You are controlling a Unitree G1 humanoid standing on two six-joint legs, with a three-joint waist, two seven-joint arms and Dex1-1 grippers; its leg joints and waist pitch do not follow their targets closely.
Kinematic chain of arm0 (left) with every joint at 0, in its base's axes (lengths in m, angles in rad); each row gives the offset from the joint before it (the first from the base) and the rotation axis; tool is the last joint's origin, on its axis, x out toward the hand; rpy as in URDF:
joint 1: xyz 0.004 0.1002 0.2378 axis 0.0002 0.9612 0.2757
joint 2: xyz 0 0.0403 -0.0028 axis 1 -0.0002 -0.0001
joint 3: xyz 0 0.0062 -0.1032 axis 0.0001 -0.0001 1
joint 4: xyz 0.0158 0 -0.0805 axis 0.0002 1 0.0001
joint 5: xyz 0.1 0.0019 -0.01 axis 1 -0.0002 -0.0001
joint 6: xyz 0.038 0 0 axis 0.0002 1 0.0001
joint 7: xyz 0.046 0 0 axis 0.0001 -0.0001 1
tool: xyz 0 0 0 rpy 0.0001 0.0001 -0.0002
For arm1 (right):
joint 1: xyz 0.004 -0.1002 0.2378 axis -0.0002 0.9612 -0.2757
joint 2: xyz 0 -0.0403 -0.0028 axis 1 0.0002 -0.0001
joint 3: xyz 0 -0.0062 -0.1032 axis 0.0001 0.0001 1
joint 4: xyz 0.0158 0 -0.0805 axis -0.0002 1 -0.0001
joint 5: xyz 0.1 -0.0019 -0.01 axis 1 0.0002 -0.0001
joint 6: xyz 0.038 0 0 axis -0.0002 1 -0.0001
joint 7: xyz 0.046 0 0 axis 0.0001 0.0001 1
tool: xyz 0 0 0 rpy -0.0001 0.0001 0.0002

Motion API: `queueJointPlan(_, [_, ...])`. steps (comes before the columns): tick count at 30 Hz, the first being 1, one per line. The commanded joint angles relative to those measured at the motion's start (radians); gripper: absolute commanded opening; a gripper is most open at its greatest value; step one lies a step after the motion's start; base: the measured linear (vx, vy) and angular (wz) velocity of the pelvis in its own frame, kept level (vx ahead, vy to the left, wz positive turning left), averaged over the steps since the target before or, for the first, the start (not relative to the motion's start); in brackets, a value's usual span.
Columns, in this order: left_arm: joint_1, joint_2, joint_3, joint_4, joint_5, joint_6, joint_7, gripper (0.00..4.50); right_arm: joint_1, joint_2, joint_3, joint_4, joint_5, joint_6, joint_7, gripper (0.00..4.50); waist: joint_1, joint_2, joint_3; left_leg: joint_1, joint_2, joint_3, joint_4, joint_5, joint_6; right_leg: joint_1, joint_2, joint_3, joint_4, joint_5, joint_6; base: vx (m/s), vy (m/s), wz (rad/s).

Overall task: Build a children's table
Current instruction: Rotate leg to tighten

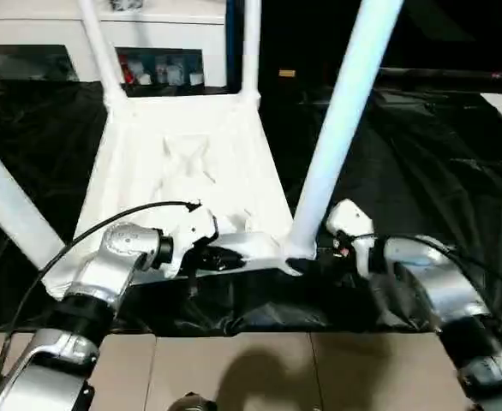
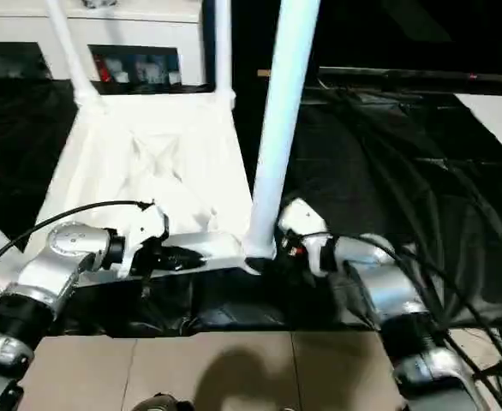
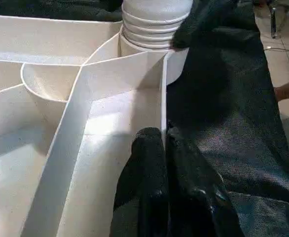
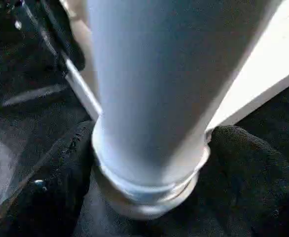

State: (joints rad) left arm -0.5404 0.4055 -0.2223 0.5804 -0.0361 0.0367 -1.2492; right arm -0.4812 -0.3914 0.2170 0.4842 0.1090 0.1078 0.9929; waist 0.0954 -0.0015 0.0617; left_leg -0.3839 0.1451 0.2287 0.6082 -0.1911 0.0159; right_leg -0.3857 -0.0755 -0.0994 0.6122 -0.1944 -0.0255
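- Black cloth (image 1: 422,163) covers the work surface, and on it lies the children's table (image 1: 191,171), upside down with its ribbed underside facing up; a white cabinet (image 1: 28,34) stands beyond the table's far edge.
- We see four legs rising from the corner sockets; the near-right leg (image 1: 341,120) stands closest to us at the table's near-right corner.
- Our left gripper (image 3: 165,168) is clamped shut on the table's thin near rim (image 3: 163,98), just beside that corner socket.
- Our right gripper (image 4: 149,163) sits around the base of the near-right leg, fingers (image 4: 51,182) spread wide on either side; we cannot tell whether they touch it.
- We judge the leg may not be fully seated: its ridged collar shows above the socket.
- Twisting or pushing off-axis could tilt the leg or pop it out of the socket.
- If the thin rim slips from our left pinch, the table could slide on the cloth.
- Loose cloth under the corner could bunch and snag our right fingers.
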Motion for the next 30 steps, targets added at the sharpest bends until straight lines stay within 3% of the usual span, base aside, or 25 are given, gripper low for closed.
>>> queueJointPlan(1, [0.021,0.007,-0.022,-0.033,-0.012,0.019,-0.042,0.0,-0.026,0.001,-0.015,0.019,0.007,-0.011,0.003,3.73,0.005,-0.009,-0.07,0.029,0.116,-0.062,-0.077,-0.175,0.007,0.034,-0.122,0.078,-0.065,-0.172,-0.233,0.0,0.0,0.0])
queueJointPlan(7, [0.032,0.02,-0.021,-0.064,-0.017,0.044,-0.054,0.0,-0.028,0.003,-0.013,0.029,0.023,-0.024,0.043,3.24,0.004,-0.01,-0.071,0.026,0.115,-0.06,-0.073,-0.149,0.027,0.037,-0.122,0.077,-0.061,-0.132,-0.245,0.0,0.0,0.0])
queueJointPlan(11, [0.037,0.024,-0.02,-0.073,-0.023,0.053,-0.048,0.0,-0.029,0.011,-0.013,0.037,0.027,-0.025,0.056,2.93,0.003,-0.012,-0.069,0.027,0.116,-0.061,-0.075,-0.164,0.017,0.036,-0.122,0.077,-0.063,-0.166,-0.239,0.0,0.0,0.0])
queueJointPlan(15, [0.036,-0.009,0.005,-0.086,-0.019,0.11,0.056,0.0,-0.016,0.064,-0.035,0.043,0.048,-0.007,0.01,2.77,-0.002,-0.017,-0.068,0.029,0.117,-0.062,-0.077,-0.182,0.005,0.034,-0.124,0.079,-0.066,-0.183,-0.242,0.0,0.0,0.0])
queueJointPlan(20, [0.004,-0.137,0.014,-0.099,0.011,0.177,0.262,0.0,-0.034,0.208,-0.081,0.135,0.008,0.006,-0.288,2.75,-0.014,-0.021,-0.065,0.03,0.115,-0.069,-0.08,-0.216,-0.03,0.033,-0.129,0.082,-0.076,-0.256,-0.226,0.0,0.0,0.0])
queueJointPlan(24, [-0.032,-0.235,-0.006,-0.059,0.048,0.183,0.381,0.0,-0.084,0.304,-0.102,0.224,-0.033,0.024,-0.499,2.75,-0.02,-0.017,-0.065,0.037,0.112,-0.069,-0.08,-0.233,-0.047,0.029,-0.126,0.083,-0.083,-0.287,-0.21,0.0,0.0,0.0])
queueJointPlan(27, [-0.039,-0.257,-0.031,-0.047,0.07,0.169,0.401,0.0,-0.103,0.339,-0.106,0.25,-0.035,0.026,-0.531,2.75,-0.022,-0.015,-0.067,0.033,0.112,-0.068,-0.081,-0.214,-0.039,0.032,-0.125,0.084,-0.078,-0.23,-0.21,0.0,0.0,0.0])
queueJointPlan(29, [-0.042,-0.286,-0.058,-0.046,0.082,0.162,0.408,0.0,-0.104,0.38,-0.061,0.237,-0.055,-0.028,-0.484,2.75,-0.02,-0.012,-0.067,0.033,0.111,-0.066,-0.08,-0.212,-0.028,0.033,-0.124,0.083,-0.079,-0.21,-0.208,0.0,0.0,0.0])
queueJointPlan(30, [-0.04,-0.286,-0.059,-0.05,0.081,0.163,0.403,0.0,-0.1,0.38,-0.049,0.227,-0.059,-0.035,-0.464,3.09,-0.021,-0.013,-0.068,0.032,0.111,-0.067,-0.08,-0.209,-0.027,0.035,-0.124,0.083,-0.078,-0.204,-0.208,0.0,0.0,0.0])
